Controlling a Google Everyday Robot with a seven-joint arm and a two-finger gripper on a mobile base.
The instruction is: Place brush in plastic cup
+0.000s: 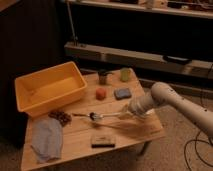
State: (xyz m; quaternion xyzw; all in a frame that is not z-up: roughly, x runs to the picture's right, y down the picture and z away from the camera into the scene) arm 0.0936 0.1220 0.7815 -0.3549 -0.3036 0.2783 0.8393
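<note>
Yellow plastic tub (57, 102) sat at the wooden table's (131, 135) left, a dark cup (103, 76) and the light-green plastic cup (125, 74) stood near its far edge before dark shelving, and the brush (102, 115), fluffy dark head leftward, pale handle rightward, stretched over mid-table to the gripper (126, 112), whose hold could not be told.

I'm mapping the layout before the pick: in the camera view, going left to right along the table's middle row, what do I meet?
Small dark pile → brush → gripper, at the brush's handle end, in front of the blue sponge.
</note>
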